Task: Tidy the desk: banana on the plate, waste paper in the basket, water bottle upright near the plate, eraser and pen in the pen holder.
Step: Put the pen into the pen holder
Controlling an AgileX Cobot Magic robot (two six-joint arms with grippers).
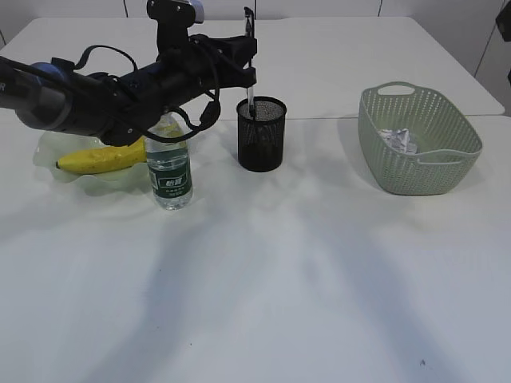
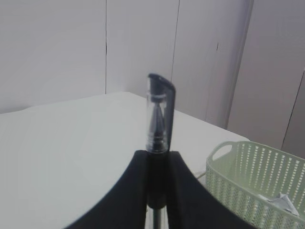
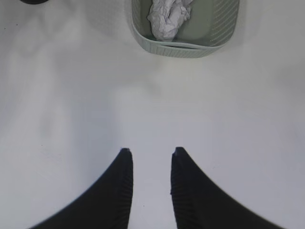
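While the white table (image 1: 303, 279) takes up most of the exterior view, the biggest item on it is the pale green slotted basket (image 1: 419, 144) at right, w/ crumpled waste paper (image 1: 398, 140) lying inside.

Left arm (image 1: 88, 96) reaches in from the left edge, across and above the plate, its left gripper (image 1: 250, 73) sitting just over the pen holder. Jaws are clamped on a pen (image 1: 249, 60); wrist view shows the dark clear-barrelled pen (image 2: 158, 119) pinched between the fingers (image 2: 131, 191), cap end sticking out past them. Pen stands upright, lower end dipping into the black mesh pen holder (image 1: 261, 134), which sits near table centre.

Translucent greenish plate (image 1: 48, 155) is at far left, w/ the yellow banana (image 1: 100, 158) lying on it. Water bottle (image 1: 168, 171), green label, stands upright just beside the plate's right side, close in front of the banana's end.

Right gripper (image 3: 150, 157) shows only in its own wrist view: jaws apart, nothing between them, hovering over bare table w/ the basket ahead of it.
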